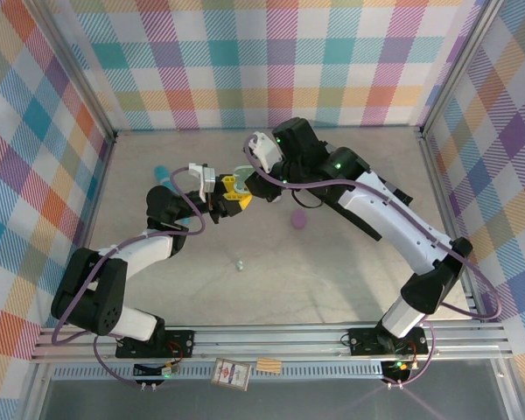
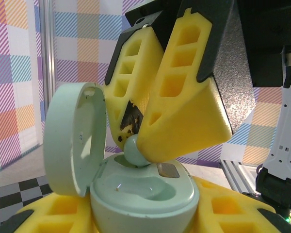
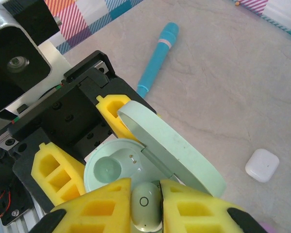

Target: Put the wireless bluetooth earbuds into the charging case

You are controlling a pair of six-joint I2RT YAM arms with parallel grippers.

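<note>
My left gripper [image 2: 145, 216] is shut on the base of a mint green charging case [image 2: 145, 194], whose lid [image 2: 75, 138] stands open to the left. My right gripper [image 3: 145, 187] is shut on a mint green earbud [image 3: 146, 208] between its yellow foam fingers [image 2: 182, 107]. The earbud [image 2: 135, 151] touches the rim of the case's far socket, while the near socket [image 3: 108, 170] is empty. In the top view both grippers meet mid-table, left [image 1: 227, 199] and right [image 1: 249, 184]. A tiny white earbud [image 1: 241, 263] lies on the table nearer the arm bases.
A blue pen [image 3: 157, 53] lies on the table beyond the grippers, also seen at the far left as the pen [image 1: 162, 172]. A white case [image 3: 262, 165] and a lilac case [image 1: 298, 219] sit to the right. Checked walls enclose the table.
</note>
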